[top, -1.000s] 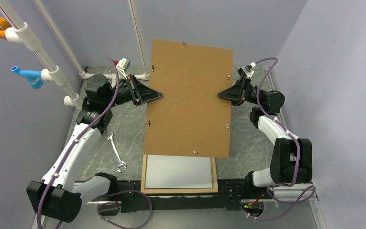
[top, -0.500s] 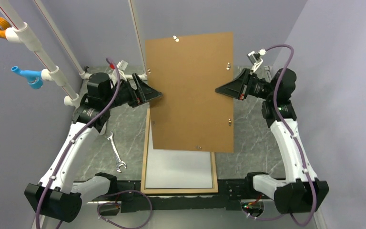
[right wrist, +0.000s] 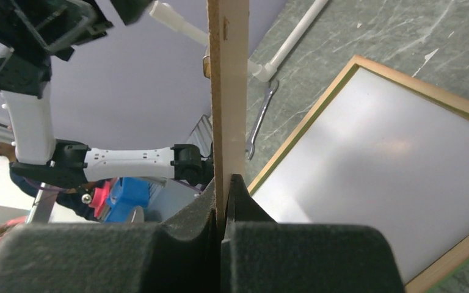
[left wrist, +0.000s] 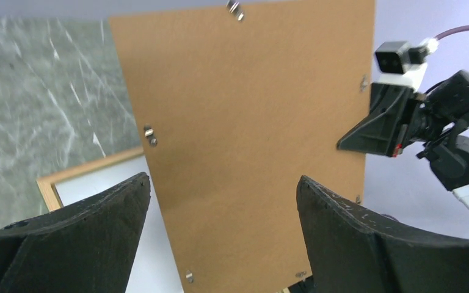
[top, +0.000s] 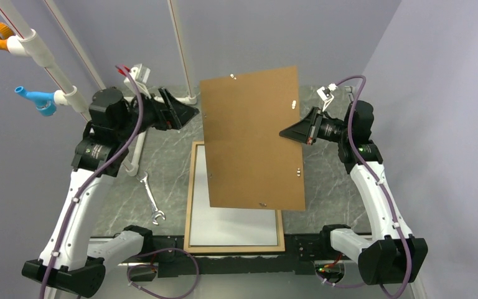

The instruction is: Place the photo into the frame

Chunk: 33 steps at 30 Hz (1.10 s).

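Our left tool (left wrist: 223, 182) stands wide apart, holding nothing, near the left edge of the brown board (top: 252, 137). The tan frame (top: 189, 205) lies flat on the surface (top: 168, 162), white inside, below both tools and partly under the tilted board. Our right tool (top: 284, 133) is clamped on the board's right edge.

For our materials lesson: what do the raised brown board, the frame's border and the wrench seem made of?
The brown board: likely hardboard; matte, uniform brown, pale cut edge. The frame border: seemingly light wood, tan. The wrench: metal, silvery sheen.
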Motion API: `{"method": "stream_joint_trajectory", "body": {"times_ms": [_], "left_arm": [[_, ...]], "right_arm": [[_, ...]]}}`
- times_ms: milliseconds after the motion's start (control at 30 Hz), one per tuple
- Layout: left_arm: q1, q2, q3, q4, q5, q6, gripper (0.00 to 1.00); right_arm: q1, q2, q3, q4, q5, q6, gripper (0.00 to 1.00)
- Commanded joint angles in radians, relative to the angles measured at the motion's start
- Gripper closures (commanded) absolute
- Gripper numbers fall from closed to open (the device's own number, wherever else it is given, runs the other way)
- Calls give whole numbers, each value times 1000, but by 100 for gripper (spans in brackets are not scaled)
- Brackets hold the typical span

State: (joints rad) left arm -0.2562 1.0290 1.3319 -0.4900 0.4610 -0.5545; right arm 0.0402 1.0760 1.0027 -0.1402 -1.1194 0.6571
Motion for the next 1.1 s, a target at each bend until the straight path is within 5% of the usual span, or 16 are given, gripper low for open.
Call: {"method": "stream_joint_trajectory", "body": {"times_ms": [0,100,400,600,1067], "left_arm": [[-3,20,127,39,-27,109,11],[-36,107,207,31,-36,124,23],[-253,397,581,-98,-288,256,37],[-315,594,792,-136,-394,265,64],[-373,759,847,-124,-510,374,78]], "right_arm": [[0,-36,16,86,-31,-7,100],[0,-52,-18,160,-52,30,100],[0,-68,-29,145,-65,-11,100],[1,-80,-32,119,-69,-18,100],[2,-80,-25,116,-39,-11,100]]}}
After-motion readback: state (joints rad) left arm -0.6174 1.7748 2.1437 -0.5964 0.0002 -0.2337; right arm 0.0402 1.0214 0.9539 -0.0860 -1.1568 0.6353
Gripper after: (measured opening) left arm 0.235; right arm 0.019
